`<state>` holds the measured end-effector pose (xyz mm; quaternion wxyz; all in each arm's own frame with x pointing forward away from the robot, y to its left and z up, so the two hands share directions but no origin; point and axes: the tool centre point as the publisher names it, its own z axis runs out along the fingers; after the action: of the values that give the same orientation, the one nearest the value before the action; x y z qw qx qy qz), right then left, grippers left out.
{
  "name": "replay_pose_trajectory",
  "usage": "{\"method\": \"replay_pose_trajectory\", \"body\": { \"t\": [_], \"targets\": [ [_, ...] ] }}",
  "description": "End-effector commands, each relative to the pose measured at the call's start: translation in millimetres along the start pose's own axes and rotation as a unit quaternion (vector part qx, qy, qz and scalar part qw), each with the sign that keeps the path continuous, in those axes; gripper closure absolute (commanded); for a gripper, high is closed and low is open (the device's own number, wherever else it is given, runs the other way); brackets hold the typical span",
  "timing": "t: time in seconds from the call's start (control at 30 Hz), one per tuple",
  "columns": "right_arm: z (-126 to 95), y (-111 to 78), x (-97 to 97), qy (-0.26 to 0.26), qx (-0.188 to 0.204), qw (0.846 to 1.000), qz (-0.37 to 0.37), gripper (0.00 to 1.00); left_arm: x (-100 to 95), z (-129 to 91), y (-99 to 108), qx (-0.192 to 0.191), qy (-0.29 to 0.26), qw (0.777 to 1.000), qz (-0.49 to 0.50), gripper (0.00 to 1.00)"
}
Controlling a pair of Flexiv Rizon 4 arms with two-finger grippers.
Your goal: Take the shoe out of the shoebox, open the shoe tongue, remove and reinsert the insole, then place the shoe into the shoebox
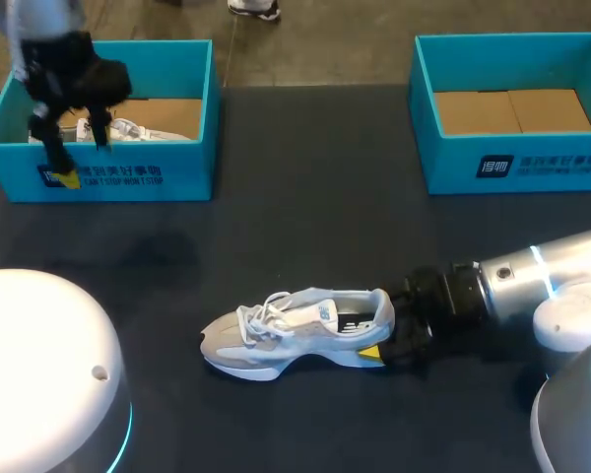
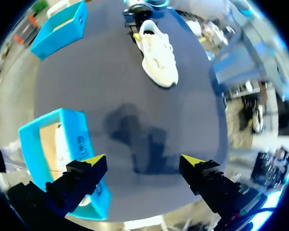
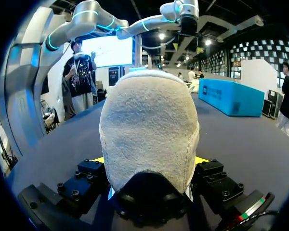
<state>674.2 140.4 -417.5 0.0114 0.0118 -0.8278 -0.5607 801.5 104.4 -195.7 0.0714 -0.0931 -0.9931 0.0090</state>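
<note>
A white and grey shoe [image 1: 295, 333] stands on its sole in the middle of the dark table, toe to the left. My right gripper [image 1: 384, 333] comes in from the right and is shut on its heel. In the right wrist view the heel [image 3: 149, 130] fills the space between the two fingers [image 3: 89, 173], which press on it from both sides. My left gripper [image 1: 79, 153] hangs open above the left blue shoebox [image 1: 177, 168]. Seen from the left wrist, that gripper [image 2: 143, 163] holds nothing, and the shoe [image 2: 159, 53] lies far ahead of it.
The left shoebox [image 2: 79, 144] holds a second white shoe [image 1: 128, 128]. A second blue shoebox [image 1: 517, 163] with a bare cardboard floor stands at the back right. A white dome [image 1: 39, 365] sits at the front left.
</note>
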Motion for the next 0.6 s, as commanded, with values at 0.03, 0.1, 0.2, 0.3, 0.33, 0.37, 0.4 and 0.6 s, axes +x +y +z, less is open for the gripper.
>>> {"method": "replay_pose_trajectory", "body": {
  "t": [0.03,0.1,0.2,0.3,0.33,0.37,0.4,0.6],
  "targets": [
    [1,-0.7,1.7,0.0,0.001,1.0,0.0,1.0,9.6,17,-29,-0.013,0.026,0.969,-0.246,0.0],
    [1,-0.7,1.7,0.0,0.001,1.0,0.0,1.0,9.6,17,-29,-0.013,0.026,0.969,-0.246,0.0],
    [1,-0.7,1.7,0.0,0.001,1.0,0.0,1.0,9.6,17,-29,-0.013,0.026,0.969,-0.246,0.0],
    [1,-0.7,1.7,0.0,0.001,1.0,0.0,1.0,9.6,17,-29,-0.013,0.026,0.969,-0.246,0.0],
    [1,-0.7,1.7,0.0,0.001,1.0,0.0,1.0,9.6,17,-29,-0.013,0.026,0.969,-0.246,0.0],
    [1,-0.7,1.7,0.0,0.001,1.0,0.0,1.0,9.6,17,-29,-0.013,0.026,0.969,-0.246,0.0],
    [1,-0.7,1.7,0.0,0.001,1.0,0.0,1.0,9.6,17,-29,-0.013,0.026,0.969,-0.246,0.0],
    [1,-0.7,1.7,0.0,0.001,1.0,0.0,1.0,34.4,27,-81,-0.001,0.059,0.919,-0.391,0.0]
  ]
}}
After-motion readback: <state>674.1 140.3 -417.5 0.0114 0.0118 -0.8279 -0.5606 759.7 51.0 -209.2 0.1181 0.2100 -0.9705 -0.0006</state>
